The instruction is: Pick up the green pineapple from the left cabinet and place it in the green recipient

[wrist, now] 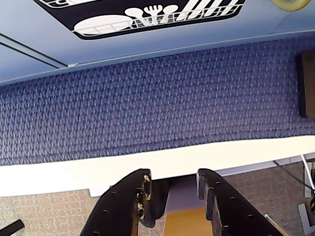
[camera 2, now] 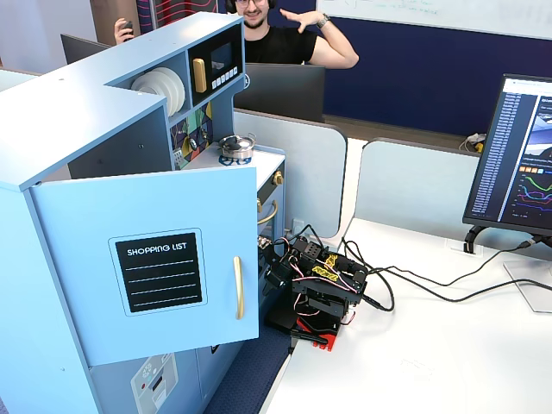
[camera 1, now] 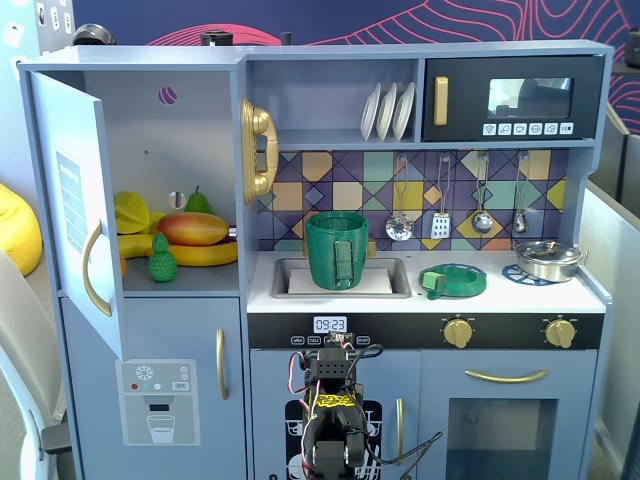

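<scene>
in a fixed view the left cabinet stands with its door swung wide toward the left edge of the frame, which leaves the shelf inside exposed for a reach. the green pineapple sits upright at the front of that shelf, centre left of the frame, just in front of a banana and below the toy mango, with a green pear behind; being foremost, it looks the easiest fruit to take without disturbing the rest. the green recipient stands in the sink at the centre of the frame, its strap handle facing forward, with a flat green ring dish to its right on the counter. the arm is folded low at the bottom centre, well below both the shelf and the sink, so the task looks not yet begun. in the wrist view the gripper at the bottom centre shows its fingers parted with nothing between them, pointing down at blue carpet and the edge of the white tabletop.
</scene>
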